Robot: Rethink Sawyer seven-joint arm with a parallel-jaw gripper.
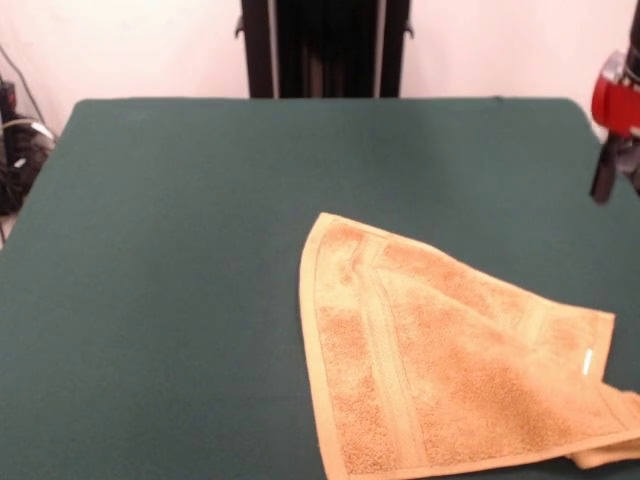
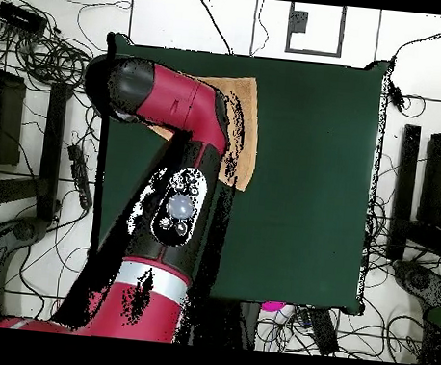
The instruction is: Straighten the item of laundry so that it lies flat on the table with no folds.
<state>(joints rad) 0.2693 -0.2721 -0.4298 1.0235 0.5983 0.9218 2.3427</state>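
**Green table with one towel**

Large rectangular table covered in plain dark green felt-like cloth. Lying directly on it, an orange-tan terry towel, set toward the near right part of the front view. Spread mostly flat, with woven border bands and a small white tag near its right edge. Doubled over at the near right corner. From overhead, towel at a far corner of the table, partly hidden.

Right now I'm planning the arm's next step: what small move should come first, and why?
Probably bring the gripper down toward the towel's doubled corner by the white tag. That corner looks folded under at the table's near edge, while the gripper hangs above the table, off the cloth.
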